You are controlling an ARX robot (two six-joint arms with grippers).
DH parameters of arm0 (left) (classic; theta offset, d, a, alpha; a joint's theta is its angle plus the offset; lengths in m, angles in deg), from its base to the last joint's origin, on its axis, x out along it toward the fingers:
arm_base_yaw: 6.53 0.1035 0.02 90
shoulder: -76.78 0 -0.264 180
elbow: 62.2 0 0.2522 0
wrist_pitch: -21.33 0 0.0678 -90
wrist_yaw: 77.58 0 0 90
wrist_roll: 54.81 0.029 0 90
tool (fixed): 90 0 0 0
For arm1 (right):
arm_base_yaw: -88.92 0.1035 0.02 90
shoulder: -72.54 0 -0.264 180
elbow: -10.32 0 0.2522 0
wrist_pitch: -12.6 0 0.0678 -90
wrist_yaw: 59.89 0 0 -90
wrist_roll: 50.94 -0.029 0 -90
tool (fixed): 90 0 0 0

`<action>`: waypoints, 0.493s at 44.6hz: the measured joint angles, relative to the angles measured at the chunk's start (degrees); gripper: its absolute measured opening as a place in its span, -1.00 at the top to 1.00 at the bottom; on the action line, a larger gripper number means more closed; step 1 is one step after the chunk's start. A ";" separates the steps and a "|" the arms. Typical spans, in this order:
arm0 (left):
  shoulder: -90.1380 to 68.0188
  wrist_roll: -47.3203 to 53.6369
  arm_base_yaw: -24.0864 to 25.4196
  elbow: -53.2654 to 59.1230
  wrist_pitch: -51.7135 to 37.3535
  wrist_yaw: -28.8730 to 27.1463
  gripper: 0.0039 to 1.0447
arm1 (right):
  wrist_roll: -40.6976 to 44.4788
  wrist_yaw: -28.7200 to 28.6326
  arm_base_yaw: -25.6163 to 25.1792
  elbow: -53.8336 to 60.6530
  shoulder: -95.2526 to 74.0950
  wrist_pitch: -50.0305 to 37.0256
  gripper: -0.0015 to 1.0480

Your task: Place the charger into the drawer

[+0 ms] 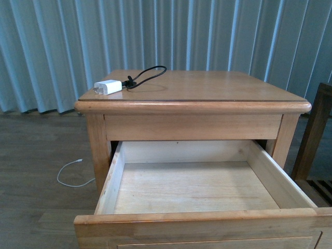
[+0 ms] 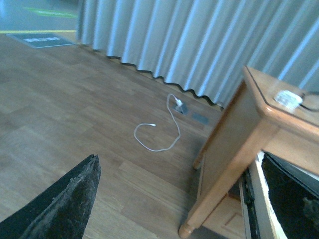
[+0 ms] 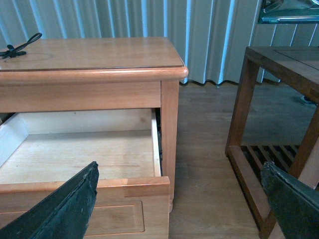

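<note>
The charger [image 1: 108, 86] is a small white block lying on the left part of the nightstand top, its black cable [image 1: 148, 75] looped behind it. It also shows in the left wrist view as the charger [image 2: 288, 98], and the right wrist view catches only the black cable [image 3: 17, 47]. The drawer [image 1: 111, 181] is pulled far out and holds nothing; its front panel [image 3: 144, 181] sits close under my right gripper. My left gripper [image 2: 180, 157] hangs open over the floor left of the nightstand. My right gripper [image 3: 179, 167] is open, off the drawer's right front corner. Neither arm shows in the front view.
The light-wood nightstand [image 1: 197, 106] stands before a pale curtain [image 1: 155, 31]. A thin white cable [image 1: 72, 174] lies on the floor to its left, also seen as the white cable [image 2: 157, 134]. A dark wooden rack [image 3: 279, 99] stands close on the right.
</note>
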State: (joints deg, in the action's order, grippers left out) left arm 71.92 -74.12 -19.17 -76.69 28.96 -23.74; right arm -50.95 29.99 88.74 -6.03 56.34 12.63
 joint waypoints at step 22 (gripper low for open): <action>-31.47 1.29 -2.97 -12.87 -10.80 8.17 -0.89 | 0.00 0.04 0.00 0.00 0.04 0.00 -0.84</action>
State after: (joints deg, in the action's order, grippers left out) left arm 40.44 -72.83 -22.15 -89.57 18.16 -15.57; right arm -50.95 30.03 88.74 -6.03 56.38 12.63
